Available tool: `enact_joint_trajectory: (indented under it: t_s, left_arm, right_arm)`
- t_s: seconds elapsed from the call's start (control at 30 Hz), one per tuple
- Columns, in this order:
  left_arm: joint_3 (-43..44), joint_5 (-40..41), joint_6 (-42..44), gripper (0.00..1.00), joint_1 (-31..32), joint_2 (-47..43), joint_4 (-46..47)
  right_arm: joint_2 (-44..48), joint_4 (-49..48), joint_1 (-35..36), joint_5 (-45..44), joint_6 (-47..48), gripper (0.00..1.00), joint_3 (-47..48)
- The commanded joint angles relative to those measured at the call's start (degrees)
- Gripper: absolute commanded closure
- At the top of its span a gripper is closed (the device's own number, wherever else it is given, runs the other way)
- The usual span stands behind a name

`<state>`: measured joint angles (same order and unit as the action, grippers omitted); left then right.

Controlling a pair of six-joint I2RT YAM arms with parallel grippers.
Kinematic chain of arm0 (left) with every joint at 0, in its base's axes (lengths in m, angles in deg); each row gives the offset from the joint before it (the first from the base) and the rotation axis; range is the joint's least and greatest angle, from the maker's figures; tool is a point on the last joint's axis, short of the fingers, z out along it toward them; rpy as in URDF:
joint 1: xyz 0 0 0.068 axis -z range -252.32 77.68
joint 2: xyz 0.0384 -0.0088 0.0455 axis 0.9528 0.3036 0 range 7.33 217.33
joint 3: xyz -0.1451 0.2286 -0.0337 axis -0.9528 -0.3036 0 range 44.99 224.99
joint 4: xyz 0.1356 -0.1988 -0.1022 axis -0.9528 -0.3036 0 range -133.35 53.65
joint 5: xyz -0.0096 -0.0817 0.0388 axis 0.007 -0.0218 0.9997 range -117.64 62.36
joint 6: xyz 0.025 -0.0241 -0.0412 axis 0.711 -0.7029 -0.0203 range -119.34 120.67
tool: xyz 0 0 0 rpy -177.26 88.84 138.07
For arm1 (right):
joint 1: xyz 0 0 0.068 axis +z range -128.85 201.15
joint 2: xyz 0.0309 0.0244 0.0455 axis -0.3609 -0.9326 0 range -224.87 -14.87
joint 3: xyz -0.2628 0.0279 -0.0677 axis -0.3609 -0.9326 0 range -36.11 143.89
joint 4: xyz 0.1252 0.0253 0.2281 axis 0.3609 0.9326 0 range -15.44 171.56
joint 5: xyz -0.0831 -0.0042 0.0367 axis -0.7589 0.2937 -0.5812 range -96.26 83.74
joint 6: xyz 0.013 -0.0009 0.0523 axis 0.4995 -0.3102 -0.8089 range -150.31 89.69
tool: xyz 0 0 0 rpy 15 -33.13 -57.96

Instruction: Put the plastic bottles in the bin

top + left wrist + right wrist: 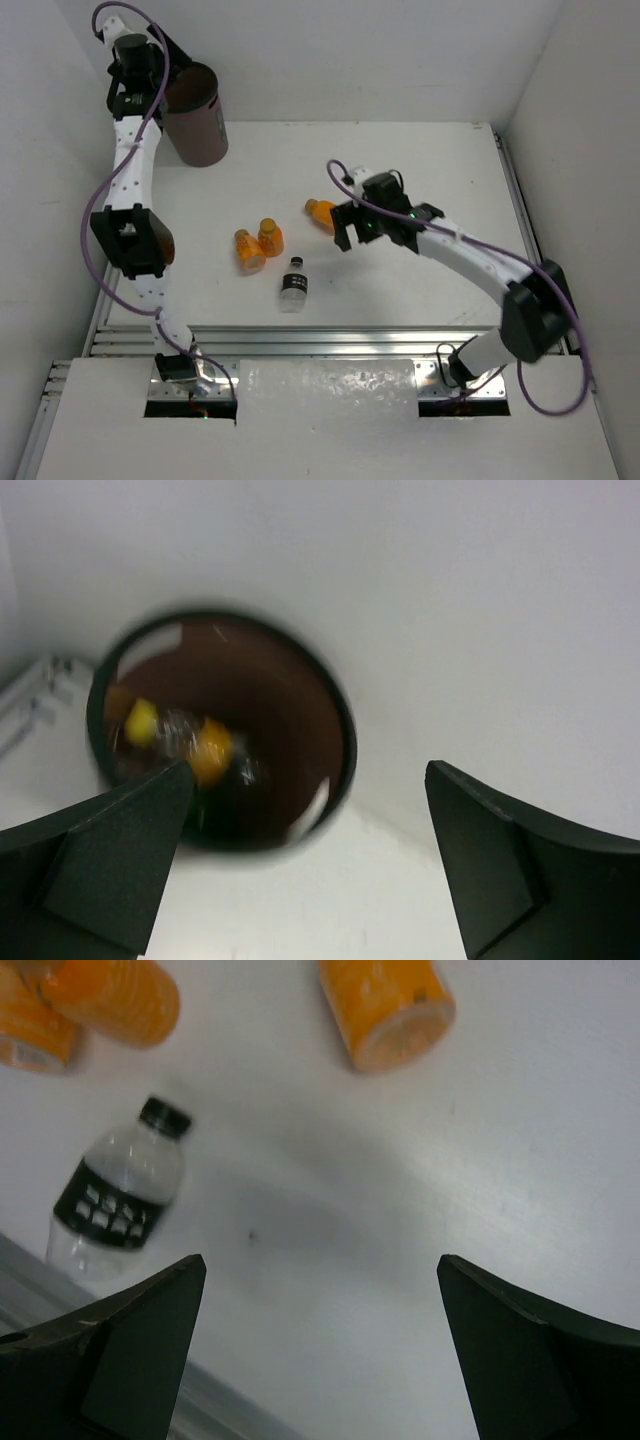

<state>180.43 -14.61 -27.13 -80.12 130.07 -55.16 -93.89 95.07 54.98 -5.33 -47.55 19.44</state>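
Your left gripper [308,780] is hanging directly over the tall dark brown round bin [345,730], jaws spread wide and gripping nothing, which suits a drop. Blurred yellow and orange shapes [190,745], likely bottles, are lying inside the bin. That arm is stretching far forward, wrist tilted almost level.

Your right gripper [320,1270] is hovering low, well to the right of the bin, equally wide and empty, its arm bending inward. An orange plastic bottle [388,1005] is lying just ahead of it. Two more orange bottles [258,244] and a clear black-capped bottle [118,1200] are lying between it and the bin, awaiting pickup.
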Motion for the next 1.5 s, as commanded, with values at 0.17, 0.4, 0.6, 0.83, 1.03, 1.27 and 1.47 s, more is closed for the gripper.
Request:
enact_joint_trajectory:
  t_s: [0.17,0.4,0.6,0.83,1.03,1.27,1.47]
  left_arm:
    - [-49.3,-13.0,-3.8,0.0,5.0,-43.5,-0.1]
    - [-66.4,-9.1,-2.1,0.0,12.1,-58.9,-1.5]
    - [-70.1,-14.6,0.8,0.0,12.2,-63.1,-2.6]
    - [-76.4,-33.9,-0.5,0.0,12.4,-62.8,3.1]
    - [-76.0,-43.3,-3.9,0.0,25.2,-58.7,15.6]
    - [-67.8,-35.5,-3.5,0.0,40.0,-53.2,14.9]
    - [-69.6,-43.3,-9.1,0.0,42.7,-50.5,27.5]
  right_arm:
    - [-31.4,0.0,-1.8,-0.3,16.7,0.01,31.1]
    - [-47.1,10.0,-3.0,1.6,21.5,0.05,47.1]
    - [-43.3,6.2,-3.0,4.5,19.2,0.26,37.4]
    - [-28.0,-0.5,-3.0,6.1,10.3,0.74,23.1]
    - [-2.2,-18.1,-7.0,27.0,-3.1,0.75,2.8]
    - [13.3,-29.5,-9.5,46.5,-5.1,0.81,-5.1]
    - [16.4,-30.2,-9.2,52.2,-4.1,0.77,-5.4]
